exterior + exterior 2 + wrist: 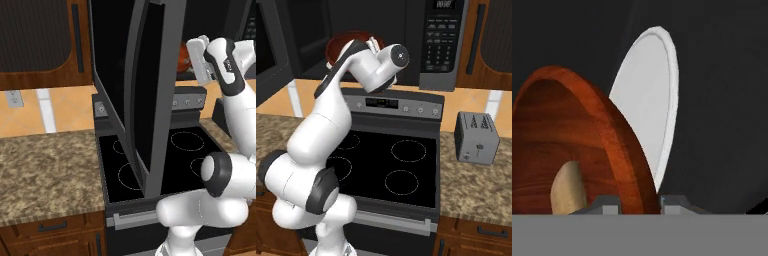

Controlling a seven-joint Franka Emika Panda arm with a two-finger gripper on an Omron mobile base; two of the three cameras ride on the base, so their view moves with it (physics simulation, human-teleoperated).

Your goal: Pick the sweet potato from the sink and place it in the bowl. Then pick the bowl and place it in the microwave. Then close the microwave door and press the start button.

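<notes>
The glossy reddish-brown bowl fills the left of the hand view, with the tan sweet potato lying inside it. My gripper is shut on the bowl's rim, one finger on each side. The bowl sits inside the dark cavity of the microwave, just above the white round turntable. From the left base view the bowl shows as an orange patch behind my hand. The microwave door stands swung wide open over the stove. The sink is out of view.
A black cooktop lies under the microwave, with its control strip behind. A small grey toaster stands on the granite counter to the right. The microwave's button panel is right of the cavity.
</notes>
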